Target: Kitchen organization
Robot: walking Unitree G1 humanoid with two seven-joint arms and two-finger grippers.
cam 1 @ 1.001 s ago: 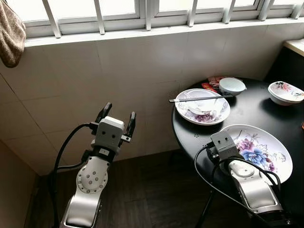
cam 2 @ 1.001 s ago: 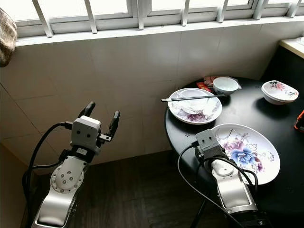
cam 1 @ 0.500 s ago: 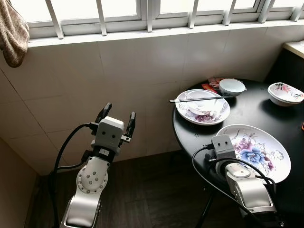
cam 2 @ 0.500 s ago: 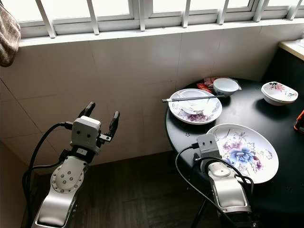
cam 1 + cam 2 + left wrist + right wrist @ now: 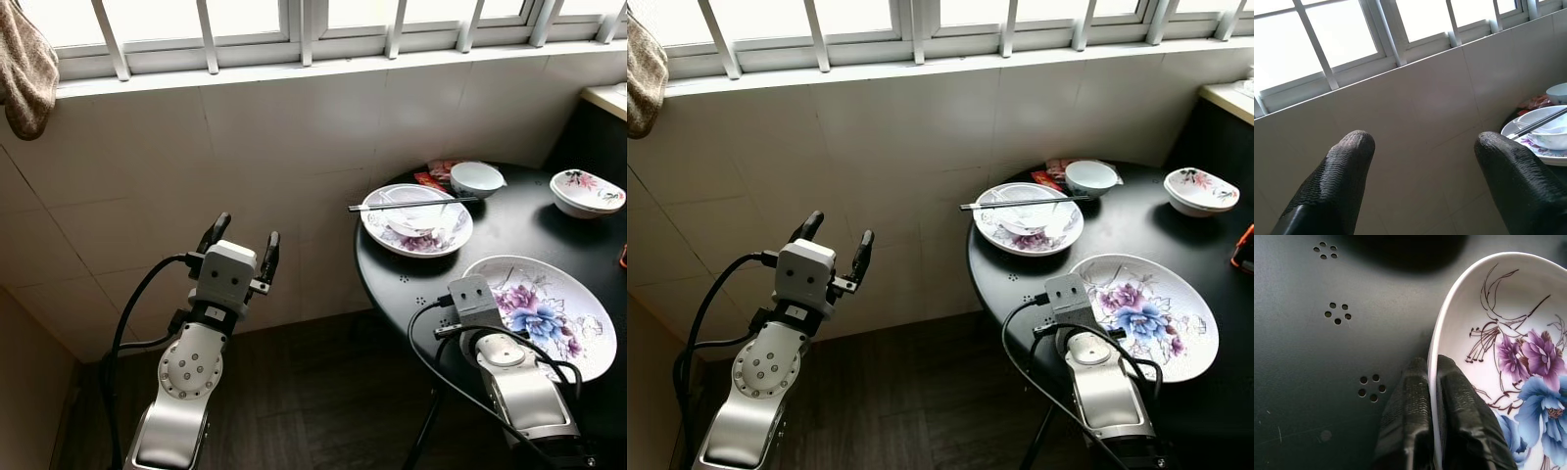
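Observation:
A large white plate (image 5: 549, 315) painted with purple and blue flowers lies on the round black table (image 5: 392, 276). My right gripper (image 5: 1432, 368) is shut on that plate's left rim, one finger inside the rim and one outside, low over the tabletop. Its wrist housing (image 5: 472, 299) covers the fingers in the eye views. My left gripper (image 5: 241, 237) is held up, open and empty, in front of the tiled wall to the left of the table.
Farther back on the table are a second floral plate (image 5: 416, 230) holding a bowl, with chopsticks (image 5: 411, 204) across it, a small white bowl (image 5: 477, 177), a red packet (image 5: 431, 177) and a floral bowl (image 5: 586, 191). A towel (image 5: 24, 64) hangs at the upper left. Dark floor lies below.
My right gripper and the large floral plate have slid a little to the right on the table. The left arm has not moved.

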